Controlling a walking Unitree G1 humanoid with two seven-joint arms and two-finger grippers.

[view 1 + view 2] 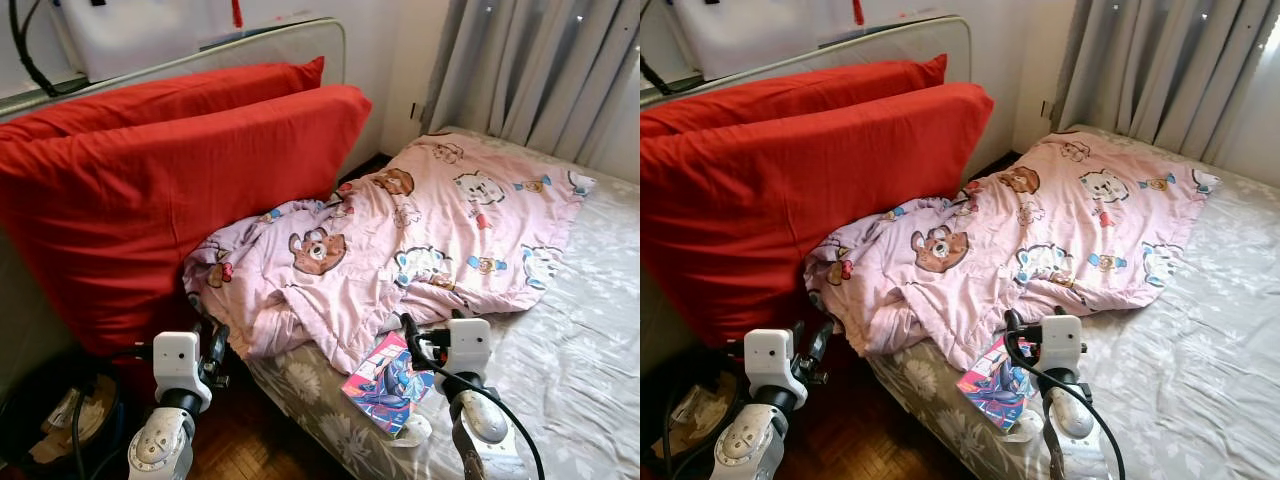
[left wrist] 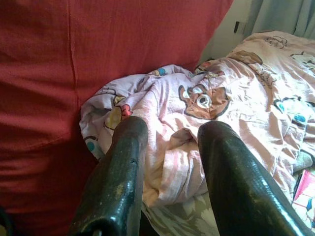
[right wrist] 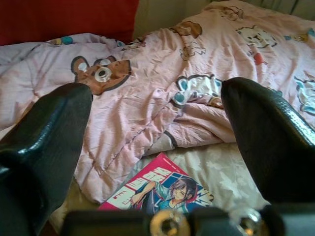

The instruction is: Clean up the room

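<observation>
Above the near edge of the bed (image 1: 580,380), the right gripper (image 3: 156,123) hangs with its two black fingers (image 3: 44,142) spread wide and nothing between them. Just under it a pink comic book (image 1: 385,385) lies flat on the grey flowered sheet, at the mattress corner, its far end just beside the hem of the pink bear-print quilt (image 1: 400,240). The quilt is rumpled and bunched toward the bed's left side, where a fold spills over the mattress edge; toward the curtains (image 1: 540,70) it lies flatter, and bare sheet runs open along the robot's right.

The left gripper (image 2: 170,147) is held out beside the bed over the wooden floor (image 1: 240,430), fingers parted a moderate way and holding nothing, pointing at the bunched end of the quilt. Close on its left stand two big red cushions (image 1: 170,190), upright and leaning against a grey headboard-like panel (image 1: 290,40), the quilt's edge touching the front one. A narrow strip of floor lies between cushions and mattress. At the lower left a dark bin (image 1: 60,415) holds crumpled paper.
</observation>
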